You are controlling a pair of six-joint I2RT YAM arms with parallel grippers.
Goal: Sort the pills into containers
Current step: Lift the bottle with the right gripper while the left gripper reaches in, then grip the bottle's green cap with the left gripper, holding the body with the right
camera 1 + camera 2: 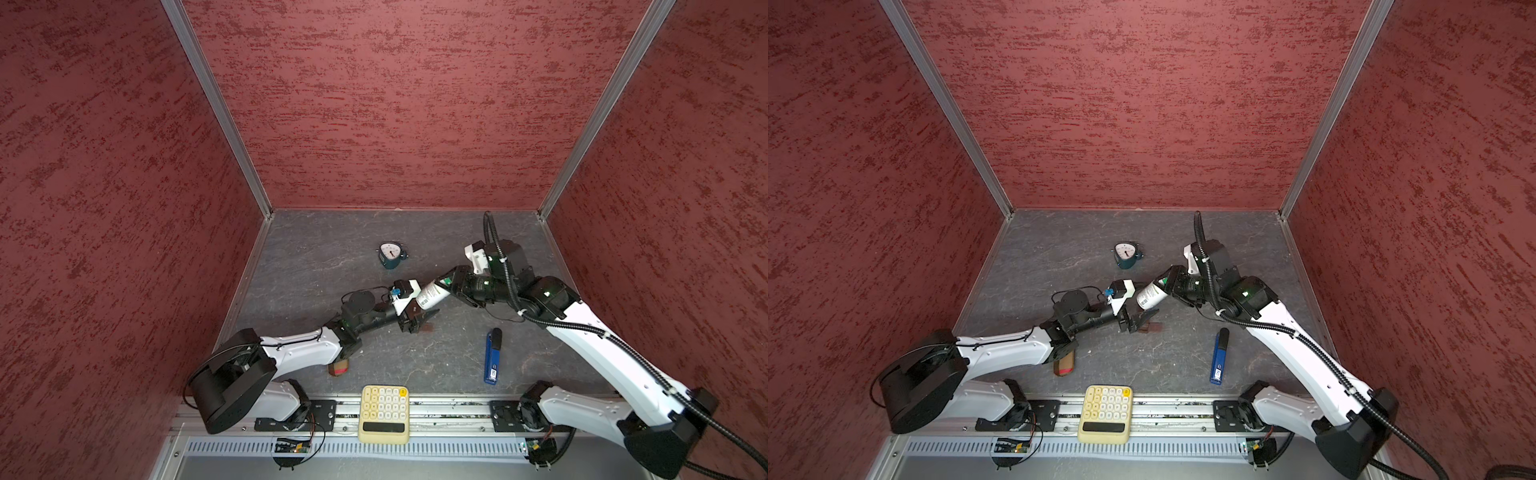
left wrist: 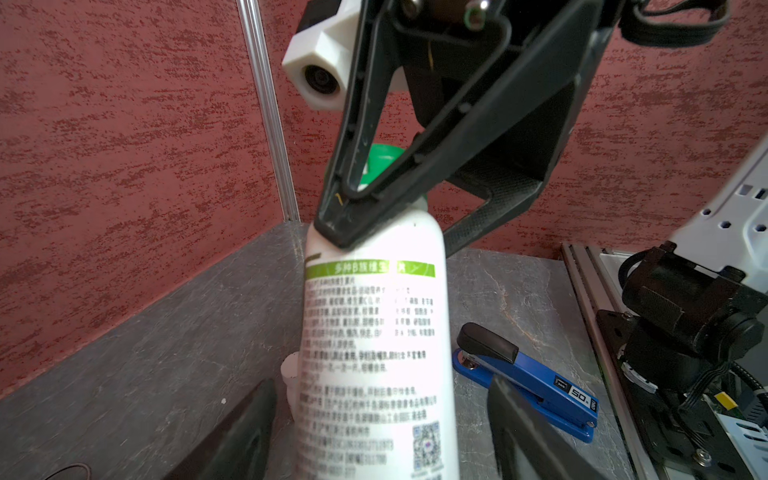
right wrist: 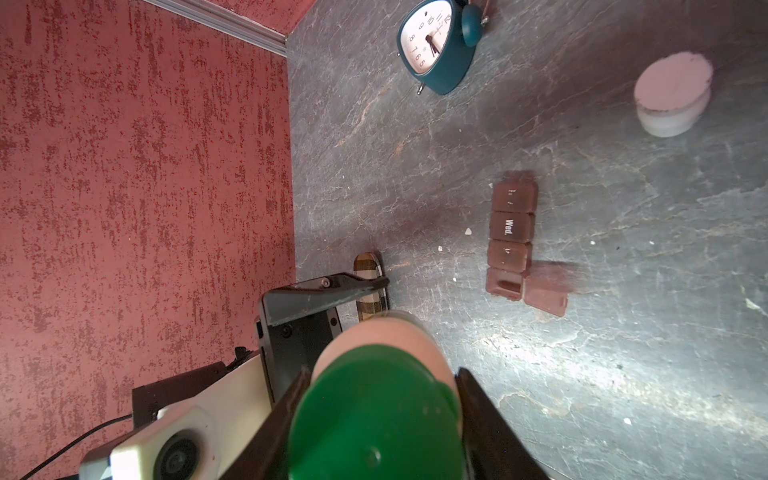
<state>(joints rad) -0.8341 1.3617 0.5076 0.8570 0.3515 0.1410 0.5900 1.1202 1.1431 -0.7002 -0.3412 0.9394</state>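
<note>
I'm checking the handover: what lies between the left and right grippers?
The white bottle. The left wrist view shows the right gripper shut on its green cap and the left gripper, open, flanking its base.

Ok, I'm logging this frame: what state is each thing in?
white bottle: capped, tilted, gripped at the cap by right end effector
left end effector: open around the bottle's base
pill box: end cell open, three shut
stapler: closed, lying flat
</note>
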